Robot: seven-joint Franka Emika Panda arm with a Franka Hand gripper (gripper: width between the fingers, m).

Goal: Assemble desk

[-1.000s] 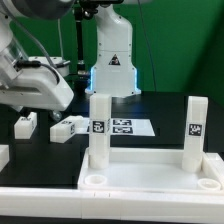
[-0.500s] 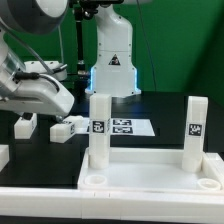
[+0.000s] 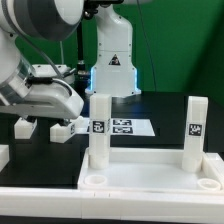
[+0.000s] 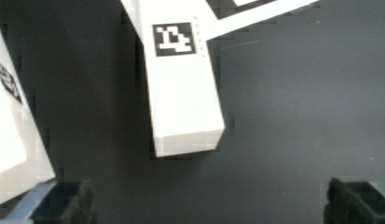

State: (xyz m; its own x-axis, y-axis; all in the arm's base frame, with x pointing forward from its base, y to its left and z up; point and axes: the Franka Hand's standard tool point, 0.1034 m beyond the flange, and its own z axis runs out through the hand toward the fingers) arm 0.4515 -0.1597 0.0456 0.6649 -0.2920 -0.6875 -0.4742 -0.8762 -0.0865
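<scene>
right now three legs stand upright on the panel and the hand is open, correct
Not three. Only two stand upright on the panel: the left leg and the right leg, as placed in the exterior view, which shows this. The hand is open, as you say.

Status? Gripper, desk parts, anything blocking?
Gripper open, empty. Loose leg lies flat on the table ahead of the fingers, not between them. Two legs stand upright on the desk panel. Nothing seen blocking the loose leg.
</scene>
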